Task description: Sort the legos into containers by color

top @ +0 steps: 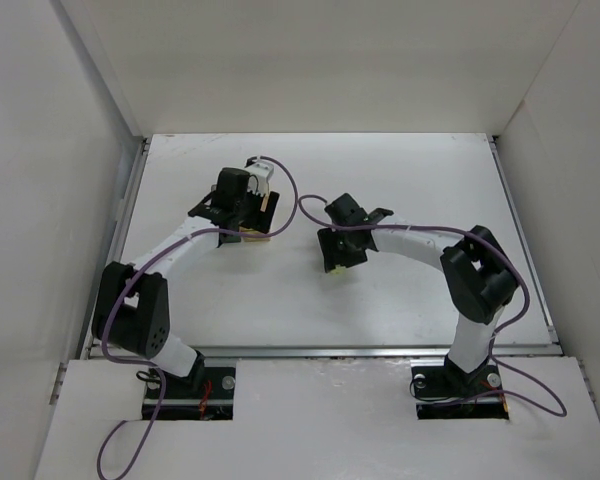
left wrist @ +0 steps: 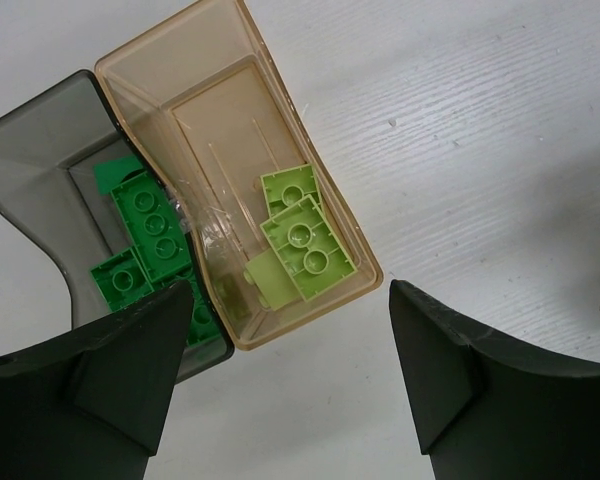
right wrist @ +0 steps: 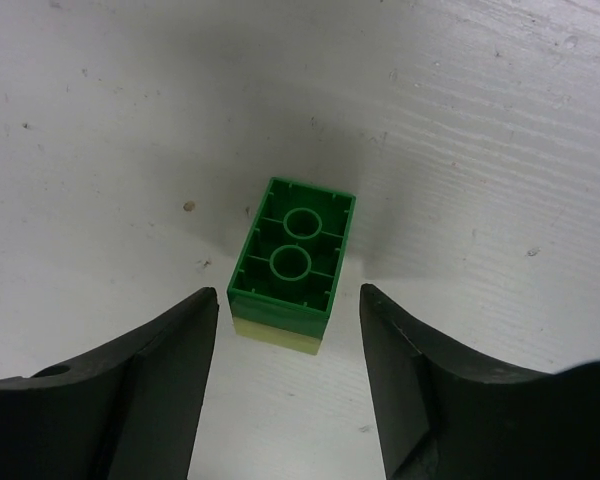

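Observation:
Two joined containers lie under my left gripper point(left wrist: 290, 335), which is open and empty just off their near end. The amber container point(left wrist: 170, 62) holds pale yellow-green legos point(left wrist: 308, 240). Dark green legos point(left wrist: 145, 225) lie in the smoky grey container point(left wrist: 30, 160). In the right wrist view a dark green lego point(right wrist: 292, 250) sits upside down, stacked on a pale yellow-green lego point(right wrist: 278, 336), on the table. My right gripper point(right wrist: 288, 300) is open around this stack, a gap showing on each side. From above, the stack point(top: 335, 270) shows just below the right gripper point(top: 336, 256).
White walls enclose the table point(top: 420, 190) on the left, back and right. The left arm point(top: 170, 245) reaches to the containers point(top: 263, 215) at the back left; the right arm point(top: 420, 240) stretches to mid-table. Purple cables loop between the two wrists.

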`<state>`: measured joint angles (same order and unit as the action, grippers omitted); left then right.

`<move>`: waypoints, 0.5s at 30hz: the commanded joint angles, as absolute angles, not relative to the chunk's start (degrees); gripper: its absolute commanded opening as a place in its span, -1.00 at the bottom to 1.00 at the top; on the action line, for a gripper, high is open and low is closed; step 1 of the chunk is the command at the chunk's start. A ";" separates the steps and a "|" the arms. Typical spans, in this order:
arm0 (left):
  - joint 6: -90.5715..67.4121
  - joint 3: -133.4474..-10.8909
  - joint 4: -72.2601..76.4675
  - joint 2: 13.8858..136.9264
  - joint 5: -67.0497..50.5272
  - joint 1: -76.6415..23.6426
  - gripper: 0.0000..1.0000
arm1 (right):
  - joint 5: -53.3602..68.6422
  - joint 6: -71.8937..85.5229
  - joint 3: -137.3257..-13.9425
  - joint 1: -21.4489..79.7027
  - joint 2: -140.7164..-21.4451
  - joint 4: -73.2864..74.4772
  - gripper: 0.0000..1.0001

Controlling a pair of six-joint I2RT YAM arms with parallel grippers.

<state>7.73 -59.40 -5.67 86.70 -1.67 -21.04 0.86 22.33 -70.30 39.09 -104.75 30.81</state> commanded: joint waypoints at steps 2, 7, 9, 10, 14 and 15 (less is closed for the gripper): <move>8.53 -61.00 -5.71 83.50 -2.46 -21.36 0.52 | -0.09 23.38 -69.35 39.73 -104.68 29.36 0.32; 8.53 -61.52 -6.24 83.50 -2.99 -21.36 0.52 | -0.09 23.91 -68.29 40.25 -104.15 28.74 0.11; 8.53 -61.52 -6.24 83.50 -2.99 -21.36 0.52 | -0.70 23.91 -68.29 40.87 -104.15 28.74 -0.01; 8.53 -61.52 -6.24 83.50 -2.99 -21.36 0.52 | -0.70 24.43 -68.29 41.39 -104.15 28.74 -0.03; 9.05 -62.14 -6.86 83.50 -2.99 -21.36 0.50 | -2.72 24.96 -68.29 41.40 -104.16 28.74 -0.57; 9.57 -62.66 -6.86 83.50 -3.77 -21.36 0.50 | -2.72 25.48 -68.29 41.40 -103.45 28.74 -0.71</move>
